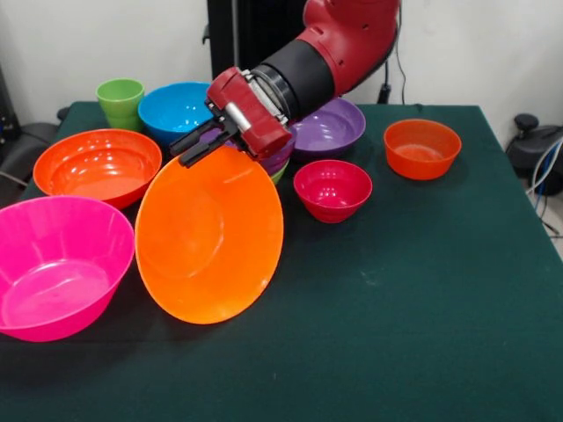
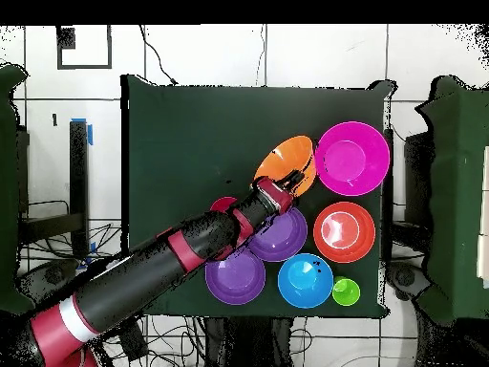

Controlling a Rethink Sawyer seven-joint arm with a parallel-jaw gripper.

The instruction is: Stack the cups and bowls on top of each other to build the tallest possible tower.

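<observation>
The tool [image 1: 195, 149] is clamped on the upper rim of the large orange bowl [image 1: 211, 237], which is tipped steeply on edge beside the large pink bowl [image 1: 57, 264] near the worktop [image 1: 422, 308] centre. Risk: a one-sided rim grip may let the bowl swing or slip, striking the purple-on-green tower [image 1: 277, 158] just behind it.

The Sawyer's red and black arm [image 1: 339, 44] comes down at a slant, its thick red upper link passing into a black cylindrical forearm section and then a silver-ringed wrist. At the end sits the red block-shaped gripper [image 1: 201, 148] with two black fingers [image 1: 189, 141], which point down and sideways, roughly level with each other. The fingers are closed on the upper rim of the large glossy orange plastic bowl [image 1: 209, 237], holding it tipped up on its edge. From overhead, the arm [image 2: 143, 277] runs diagonally toward that same bowl [image 2: 284, 158], ending at the gripper [image 2: 289, 184].
</observation>
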